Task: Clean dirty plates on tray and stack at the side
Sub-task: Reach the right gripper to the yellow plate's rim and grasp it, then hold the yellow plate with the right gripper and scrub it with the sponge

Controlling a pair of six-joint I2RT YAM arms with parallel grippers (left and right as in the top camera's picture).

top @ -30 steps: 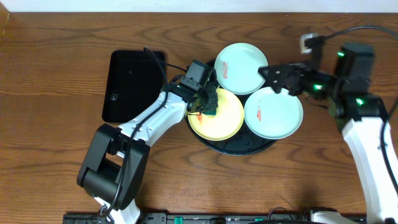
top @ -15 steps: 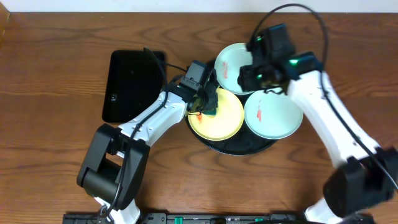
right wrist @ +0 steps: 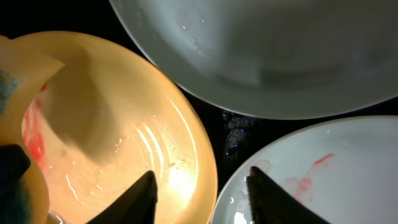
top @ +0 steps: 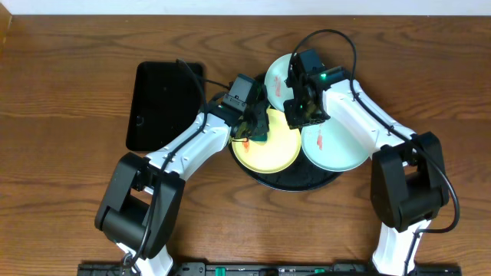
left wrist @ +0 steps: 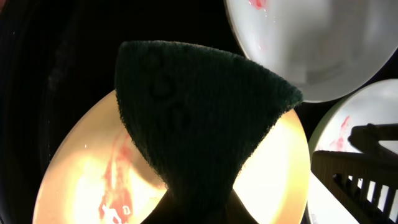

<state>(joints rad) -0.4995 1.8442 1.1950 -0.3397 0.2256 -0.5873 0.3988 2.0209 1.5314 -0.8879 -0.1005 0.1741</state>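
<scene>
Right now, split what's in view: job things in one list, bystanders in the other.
Job:
round tray
yellow plate
far blue plate
near blue plate
sponge, held in the left gripper
right gripper, above the plates

Lying about:
rectangular tray

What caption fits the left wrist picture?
A dark green scrub pad at the red-smeared yellow plate on the black tray.

Left arm stretched far and rightward, my left gripper [top: 255,127] clamped on sponge [left wrist: 199,112]. Right arm arched leftward, my right gripper [right wrist: 202,186] angled down, jaws partly apart
</scene>
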